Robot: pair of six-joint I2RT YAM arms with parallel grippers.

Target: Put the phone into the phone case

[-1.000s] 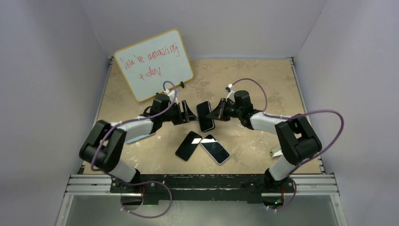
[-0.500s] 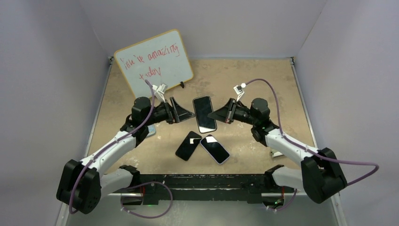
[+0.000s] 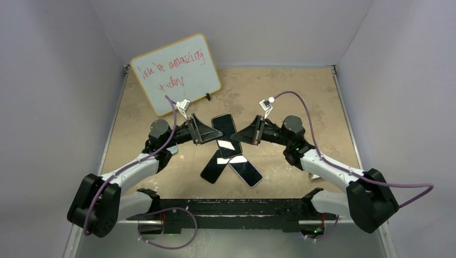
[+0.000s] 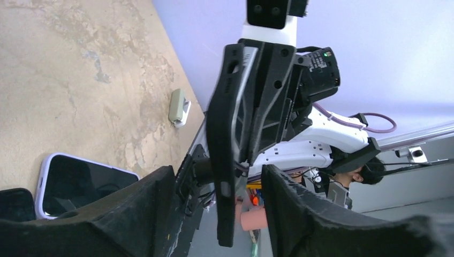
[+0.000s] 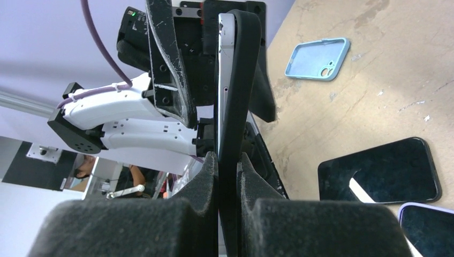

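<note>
The left gripper (image 4: 217, 179) is open, its fingers straddling the phone (image 3: 223, 122) without visible contact. The phone hangs between both arms, long axis running far to near. The right gripper (image 5: 225, 160) is clamped on it. Only the right wrist view shows the blue phone case (image 5: 317, 59), which lies well apart on the table (image 3: 301, 91).

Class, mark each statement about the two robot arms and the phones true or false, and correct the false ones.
1. The right gripper is clamped on a phone. True.
2. The left gripper is shut on that phone. False: its fingers stand apart from it on either side.
3. A black phone and a lilac-rimmed phone lie on the table. True.
4. The blue case holds a phone. False: it is empty.
5. The whiteboard is blank. False: it bears red writing.
</note>
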